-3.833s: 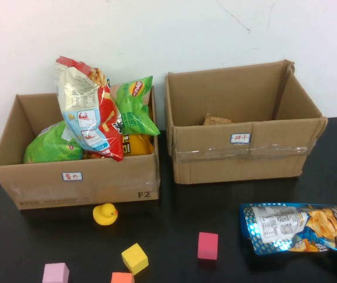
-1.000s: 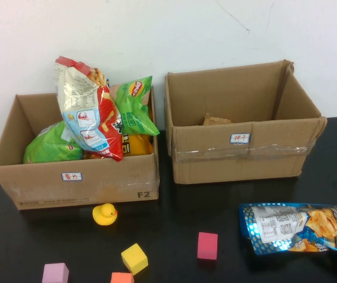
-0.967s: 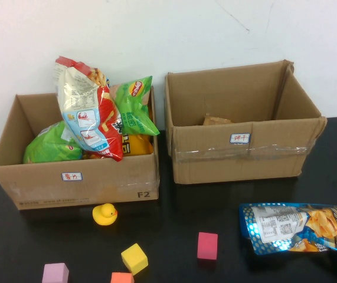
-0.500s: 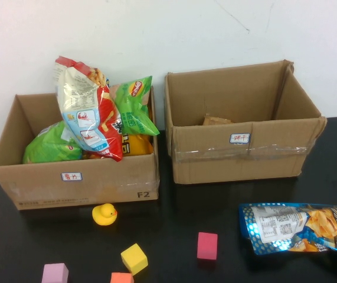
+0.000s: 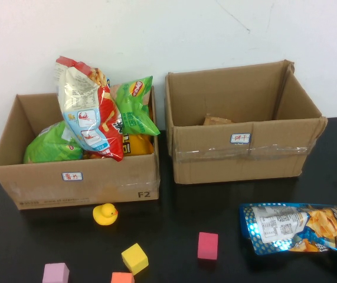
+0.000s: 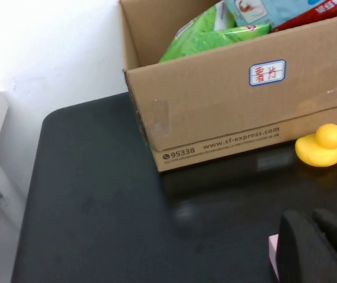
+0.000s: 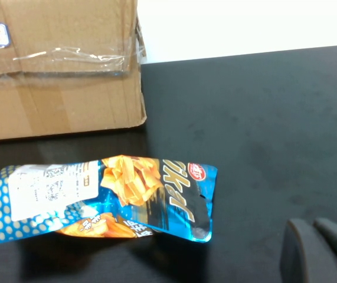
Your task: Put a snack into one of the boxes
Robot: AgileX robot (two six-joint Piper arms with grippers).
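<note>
A blue snack bag [image 5: 298, 228] lies flat on the black table at the front right, in front of the right cardboard box [image 5: 245, 156]. It also shows in the right wrist view [image 7: 103, 199]. The right box holds only a brown item [image 5: 216, 120]. The left cardboard box [image 5: 77, 180] holds a red-and-white bag [image 5: 88, 118] and green bags [image 5: 136, 106]. My right gripper [image 7: 313, 227] is shut and empty, well above the table. My left gripper [image 6: 313, 219] is shut and empty, near the left box's front corner. Neither gripper shows in the high view.
A yellow rubber duck [image 5: 105, 213] sits in front of the left box and also shows in the left wrist view [image 6: 320, 145]. Yellow [image 5: 134, 258], magenta [image 5: 208, 245], pink [image 5: 55, 273] and orange [image 5: 121, 277] blocks lie along the table's front. A white wall stands behind the boxes.
A dark shape at the high view's left edge 3.8 s ago is gone. Nothing on the table has moved.
</note>
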